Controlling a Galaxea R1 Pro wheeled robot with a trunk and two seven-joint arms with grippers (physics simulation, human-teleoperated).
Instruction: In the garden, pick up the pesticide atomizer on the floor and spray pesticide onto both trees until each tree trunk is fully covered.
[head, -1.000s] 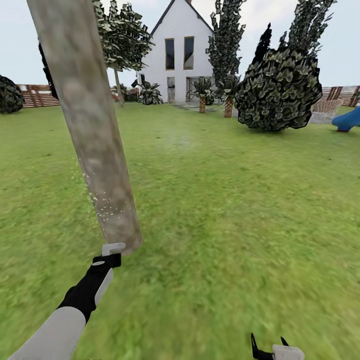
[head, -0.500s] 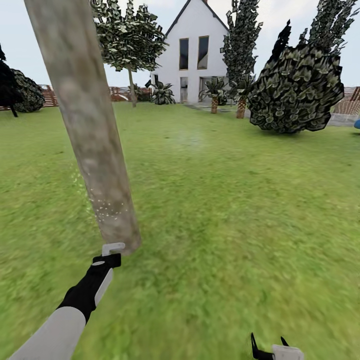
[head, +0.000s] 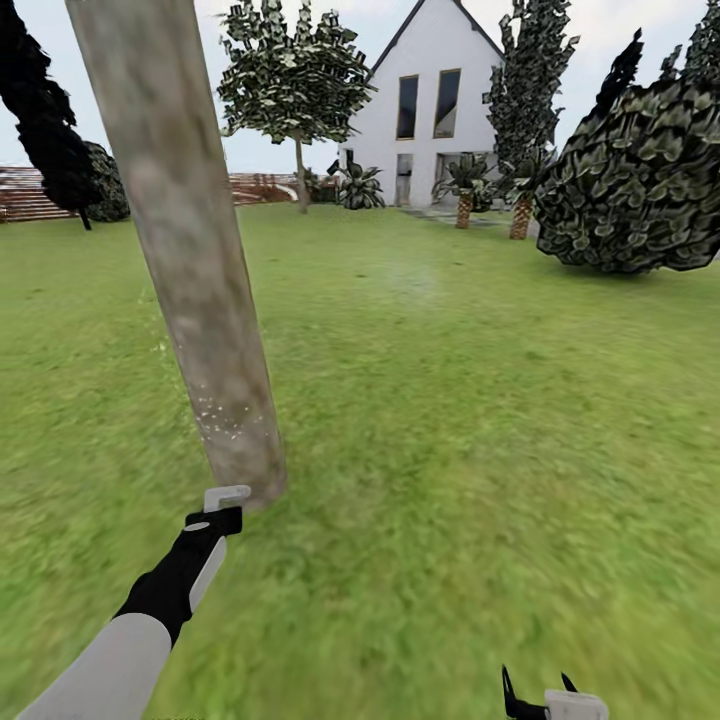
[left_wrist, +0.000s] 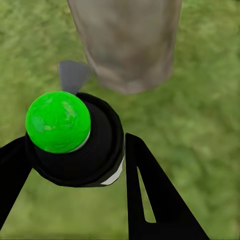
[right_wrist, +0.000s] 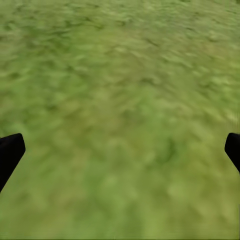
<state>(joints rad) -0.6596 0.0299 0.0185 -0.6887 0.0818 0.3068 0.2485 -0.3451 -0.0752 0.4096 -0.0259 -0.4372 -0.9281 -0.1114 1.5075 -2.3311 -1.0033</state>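
Left gripper (left_wrist: 75, 165) clenched around black green-capped pesticide atomizer (left_wrist: 75, 137), just beside the thick pale mottled tree trunk (head: 190, 250) (white specks low down). Right gripper (right_wrist: 120, 150) fingers spread over green grass lawn (head: 480, 420).

The left arm (head: 130, 630) reaches forward, white forearm and black wrist, its gripper (left_wrist: 75, 165) clamped with both black fingers (left_wrist: 150, 200) around a round body. The right gripper (right_wrist: 120, 150) hangs low, fingers spread wide, nothing between them.

Garden: lawn (head: 480, 420); trees (head: 296, 75); fence (head: 30, 192); white house (head: 430, 100)
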